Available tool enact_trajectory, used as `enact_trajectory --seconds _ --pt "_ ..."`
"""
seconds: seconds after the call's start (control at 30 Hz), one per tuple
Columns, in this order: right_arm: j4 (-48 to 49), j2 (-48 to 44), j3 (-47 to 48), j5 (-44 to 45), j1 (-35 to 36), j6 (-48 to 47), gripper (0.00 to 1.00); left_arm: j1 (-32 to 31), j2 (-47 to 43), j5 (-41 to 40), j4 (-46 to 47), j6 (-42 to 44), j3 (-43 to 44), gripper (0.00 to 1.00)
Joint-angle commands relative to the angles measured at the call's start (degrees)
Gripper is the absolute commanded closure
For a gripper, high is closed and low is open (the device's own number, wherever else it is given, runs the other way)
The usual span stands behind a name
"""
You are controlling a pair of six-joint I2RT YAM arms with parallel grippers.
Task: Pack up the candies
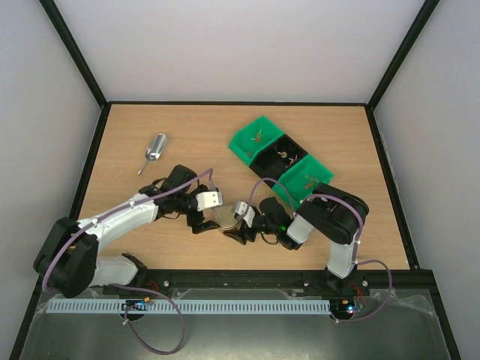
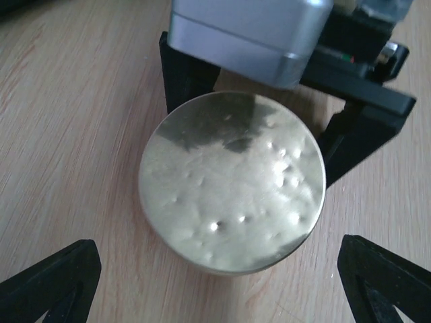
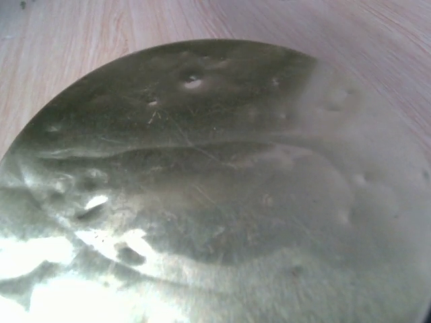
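Dented gold tin [image 3: 215,188] closest, on table [image 1: 187,127] between my pincers. Left pincer [image 2: 215,291] spread, likely ready to steady it. Right pincer [image 2: 264,116] straddles rim; clamped or not, cannot tell. Candies [image 1: 259,138] wait in green bins [image 1: 241,146].

No writing, label, brand mark, number or sign could be read in any of the three views.
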Motion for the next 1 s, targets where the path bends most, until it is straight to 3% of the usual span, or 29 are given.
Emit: enact_trajectory --seconds 0.0,0.2,0.73,0.97 --pt "-0.03 1.17 0.48 4.95 0.32 2.7 0.4 -3.32 -1.13 -5.42 10.01 -15.89 -3.13 0.01" --pt "0.47 1.05 0.43 5.09 0.32 3.07 0.4 -7.08 0.91 -11.54 16.6 -21.03 -3.81 0.01" --pt "0.31 0.48 0.01 5.06 0.33 2.51 0.4 -11.32 1.25 -11.66 17.04 -13.81 -4.9 0.01" --pt "0.03 -0.01 -0.69 4.88 0.33 2.29 0.4 -11.47 1.79 -16.15 16.9 -12.7 -6.26 0.01"
